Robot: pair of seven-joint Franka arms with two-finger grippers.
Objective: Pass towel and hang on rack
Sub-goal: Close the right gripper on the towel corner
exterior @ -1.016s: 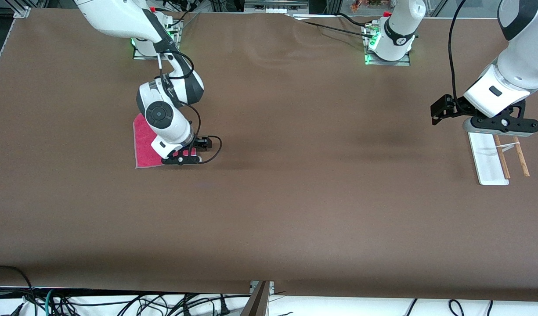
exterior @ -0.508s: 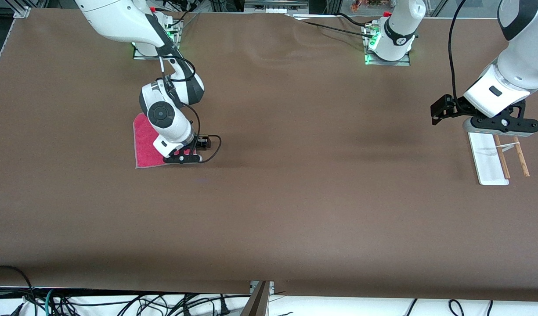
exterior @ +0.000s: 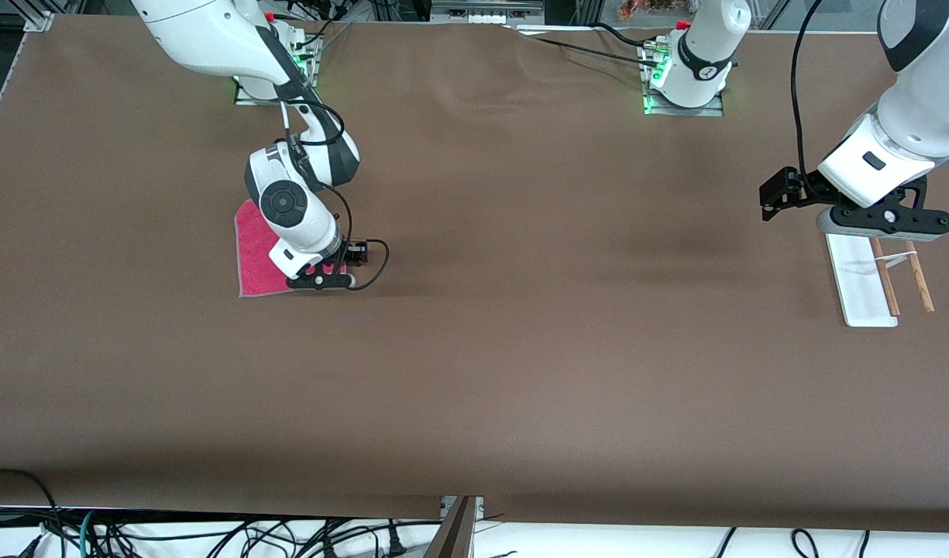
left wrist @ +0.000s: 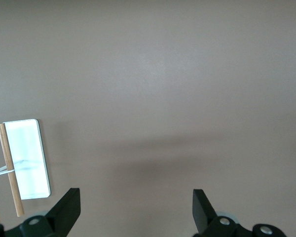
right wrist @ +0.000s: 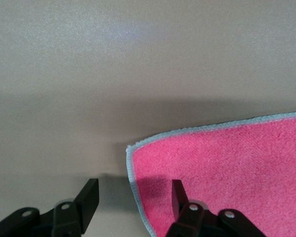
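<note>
Right gripper parted wide astride towel edge; could pinch only the trim and slip. Left gripper wide, waiting above rack

Even overhead light, soft shadows, sharp

You see a plain brown surface. Along its edge nearest the front camera, loose cables lie tangled on the white floor below.
</note>
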